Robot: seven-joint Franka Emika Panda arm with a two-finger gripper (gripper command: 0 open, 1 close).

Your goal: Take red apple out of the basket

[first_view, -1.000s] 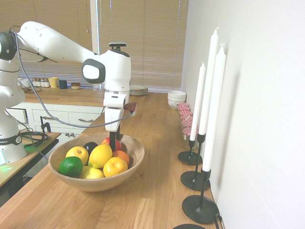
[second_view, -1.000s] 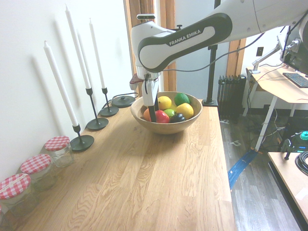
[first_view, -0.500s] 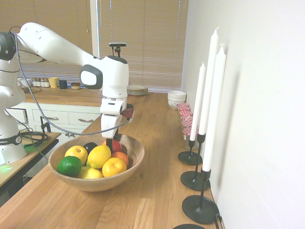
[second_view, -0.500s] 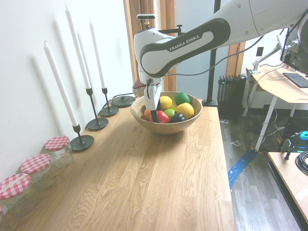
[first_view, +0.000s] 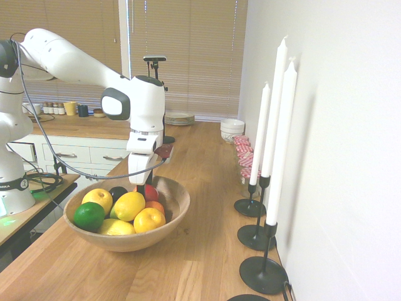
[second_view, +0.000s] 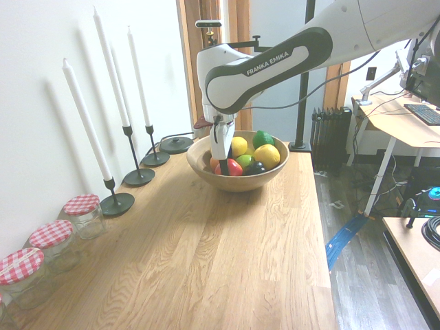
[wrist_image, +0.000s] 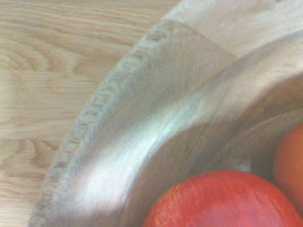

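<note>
The basket (first_view: 176, 205), a wide light-wood bowl, stands on the wooden counter and is full of fruit. The red apple (first_view: 151, 192) lies at its far side, against the wall, partly hidden behind a lemon and an orange. My gripper (first_view: 144, 188) reaches straight down into the basket and is just starting to close at the red apple. From the other side, the red apple (second_view: 233, 168) sits at the basket's (second_view: 240, 184) near left with the gripper (second_view: 223, 166) on it. In the wrist view, the red apple (wrist_image: 222, 201) fills the lower edge beside the basket's inner wall (wrist_image: 156, 118).
Yellow lemons (first_view: 129, 205), an orange (first_view: 150, 219), a lime (first_view: 88, 215) and a dark fruit (first_view: 117, 192) share the basket. Tall candles in black holders (first_view: 262, 274) line the wall. Red-lidded jars (second_view: 84, 214) and a stack of white bowls (first_view: 232, 129) stand further along the counter.
The arm has come down deeper into the basket and shifted slightly along it. The gripper's fingers have just started to close at the red apple.
</note>
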